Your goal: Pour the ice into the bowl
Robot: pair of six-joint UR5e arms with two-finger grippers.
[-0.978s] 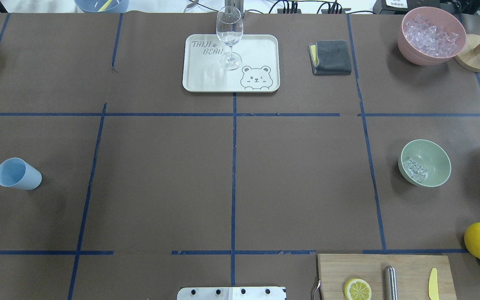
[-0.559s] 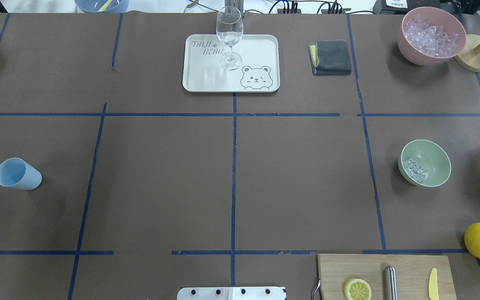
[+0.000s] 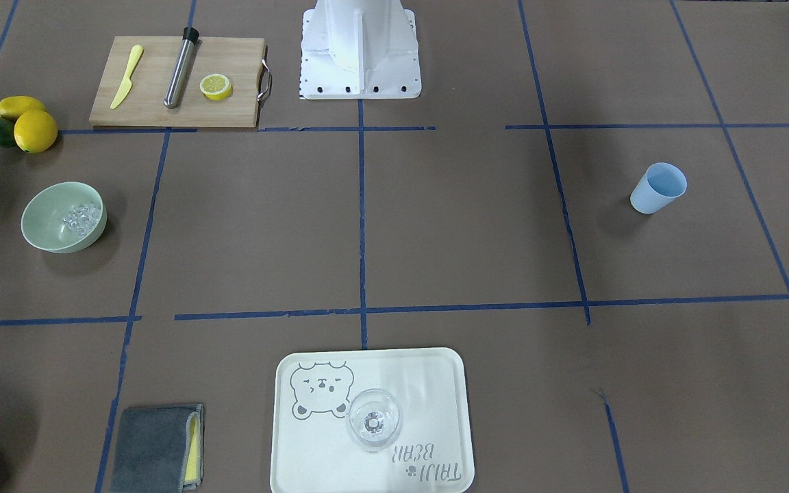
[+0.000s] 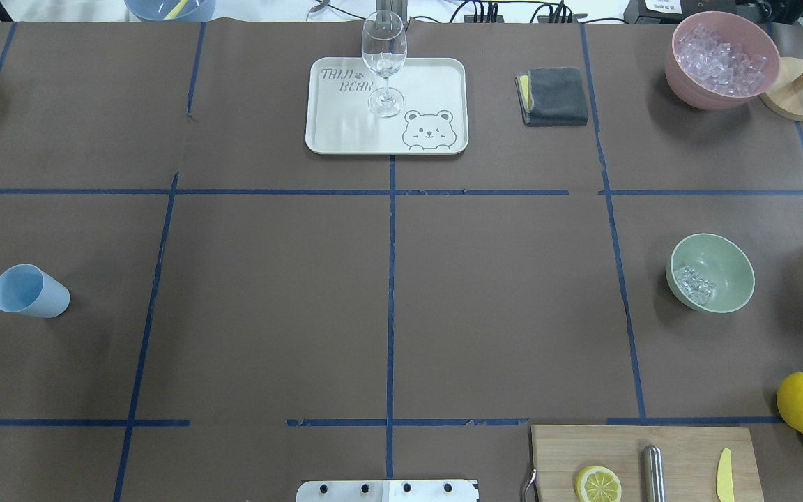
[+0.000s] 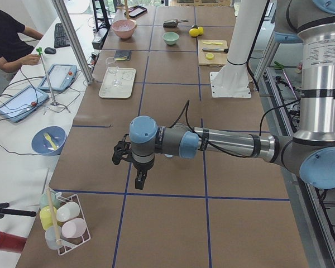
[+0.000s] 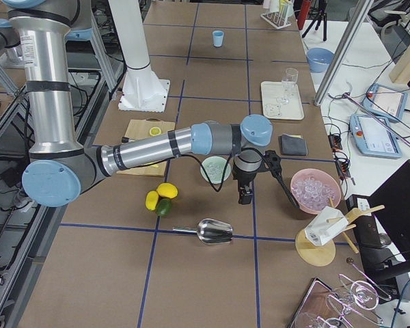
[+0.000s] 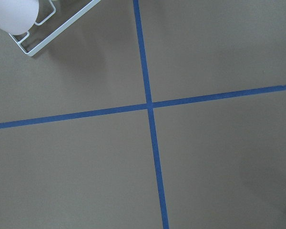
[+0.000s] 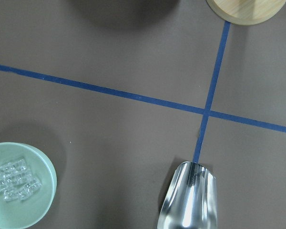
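Where brown paper (image 4: 269, 300) lies — blue tape (image 4: 391, 279) crosses it.

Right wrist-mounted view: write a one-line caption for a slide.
Ice sits in the mint-green bowl; a metal scoop lies apart from it.

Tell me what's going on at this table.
Nothing is being handled right now. A small pile of ice sits in the green bowl, and the metal scoop lies on the table apart from it. The right gripper hangs above the table beside the bowl; the left gripper hovers at the other end. The pour looks done.
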